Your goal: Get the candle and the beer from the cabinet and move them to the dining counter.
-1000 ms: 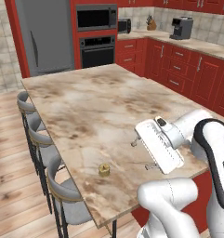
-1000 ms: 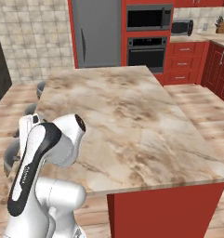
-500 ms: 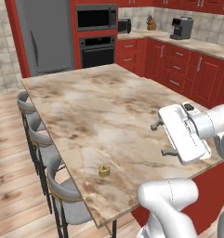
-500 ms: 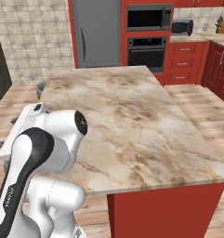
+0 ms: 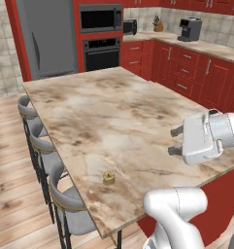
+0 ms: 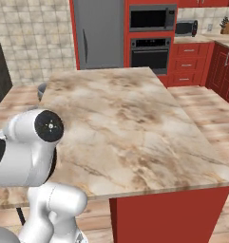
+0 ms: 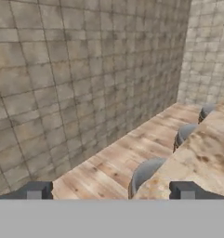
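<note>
Closest in, the arm is rising at the bottom of the left base view, and its white hand is hanging out over the right-hand part of the dining counter, pointing leftward across the marbled top. The gripper is standing wide open, its two dark fingers spread well apart with nothing between them; in the hand view the same gripper is showing two separated tips with nothing in between, looking out past the counter edge at the stools and a tiled wall. Just ahead on the near left part of the counter, the candle is sitting upright, small and yellowish, close to the overhanging edge and well apart from the open fingers. Nothing is touching it. Along the counter's left side, grey stools are lining up, their curved backs tucked against the edge, and they are showing again in the hand view as rounded grey backs beside the marbled edge. From the right base view, the big white arm joint is blocking the near left corner, and the dining counter is stretching away bare and marbled. Farther back, the grey refrigerator is standing against the wall beside the black oven, and off at the far right a coffee machine is resting on the back counter above the red drawers.
</note>
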Robot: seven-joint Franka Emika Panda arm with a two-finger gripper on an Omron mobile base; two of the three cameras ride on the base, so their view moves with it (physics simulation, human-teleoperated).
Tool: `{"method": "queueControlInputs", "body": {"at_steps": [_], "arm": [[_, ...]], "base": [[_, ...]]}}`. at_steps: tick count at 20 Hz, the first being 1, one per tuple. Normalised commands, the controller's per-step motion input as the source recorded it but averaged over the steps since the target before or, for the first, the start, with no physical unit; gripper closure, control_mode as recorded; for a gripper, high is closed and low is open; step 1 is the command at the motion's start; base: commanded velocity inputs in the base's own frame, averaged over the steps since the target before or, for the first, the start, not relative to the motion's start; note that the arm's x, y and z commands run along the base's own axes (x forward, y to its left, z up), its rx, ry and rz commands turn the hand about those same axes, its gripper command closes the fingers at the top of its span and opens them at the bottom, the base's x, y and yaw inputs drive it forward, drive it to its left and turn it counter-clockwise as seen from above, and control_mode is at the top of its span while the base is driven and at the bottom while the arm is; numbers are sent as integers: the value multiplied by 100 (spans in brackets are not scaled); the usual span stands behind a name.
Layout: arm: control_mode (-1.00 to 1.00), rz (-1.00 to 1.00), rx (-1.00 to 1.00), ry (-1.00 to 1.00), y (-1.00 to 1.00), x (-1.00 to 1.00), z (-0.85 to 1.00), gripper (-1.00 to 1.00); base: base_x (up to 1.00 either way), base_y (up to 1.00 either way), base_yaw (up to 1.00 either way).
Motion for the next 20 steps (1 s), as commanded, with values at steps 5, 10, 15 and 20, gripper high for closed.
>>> {"method": "queueControlInputs", "body": {"at_steps": [5,10,15,20], "arm": [[-100,-56,0,29,27,-28,-20,-100],[-100,-18,0,7,18,-13,-4,-100],[-100,0,0,1,1,0,0,-100],[100,0,0,0,0,0,0,-100]], "base": [[0,0,0],[0,0,0],[0,0,0],[-29,0,-22]]}}
